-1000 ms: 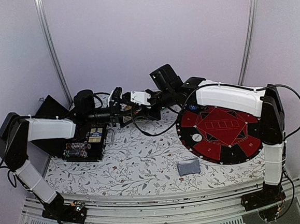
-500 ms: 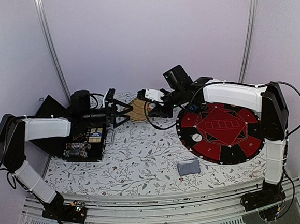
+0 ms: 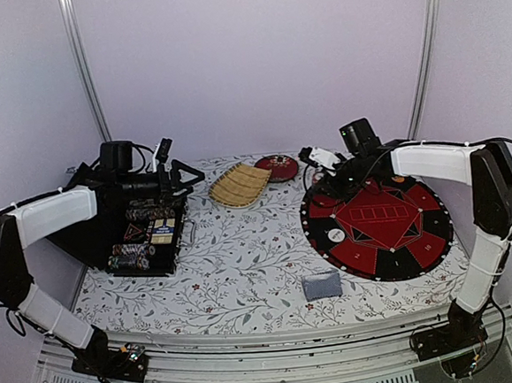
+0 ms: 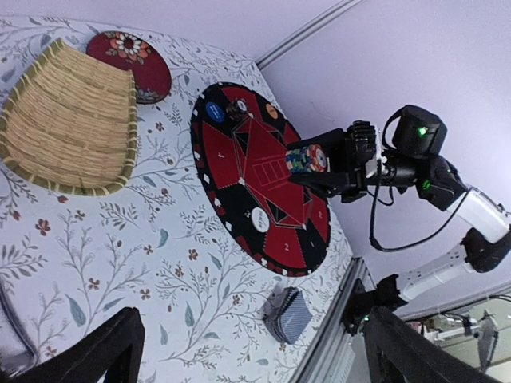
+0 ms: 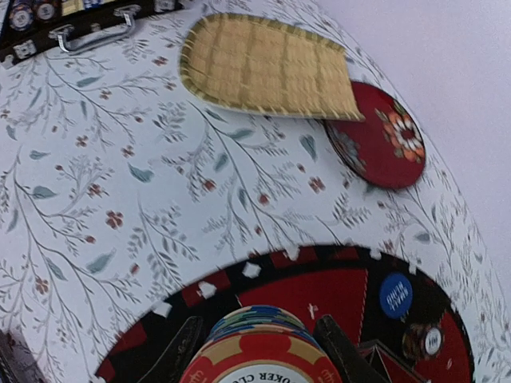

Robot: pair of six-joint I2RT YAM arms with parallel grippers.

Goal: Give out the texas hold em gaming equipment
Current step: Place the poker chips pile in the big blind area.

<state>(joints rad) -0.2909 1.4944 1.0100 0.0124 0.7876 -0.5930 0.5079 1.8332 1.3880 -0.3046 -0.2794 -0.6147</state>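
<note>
Right gripper (image 4: 310, 163) clamping stacked mixed-colour round poker chips (image 5: 255, 351) over round red-and-black mat (image 3: 379, 231), left gripper (image 3: 182, 176) wide open, woven bamboo tray (image 3: 240, 186) and round red lacquer dish (image 3: 278, 167) between them

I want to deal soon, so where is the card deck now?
In the top view, the card deck lies on the flowered cloth, right of centre near the front edge, just before the near-left rim of the round red-and-black mat.

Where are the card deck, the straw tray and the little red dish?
card deck (image 3: 321, 286), top view, middle of its grey-blue back.
woven tray (image 3: 239, 185), top view, bare middle of the weave.
red dish (image 3: 279, 167), top view, its centre.
</note>
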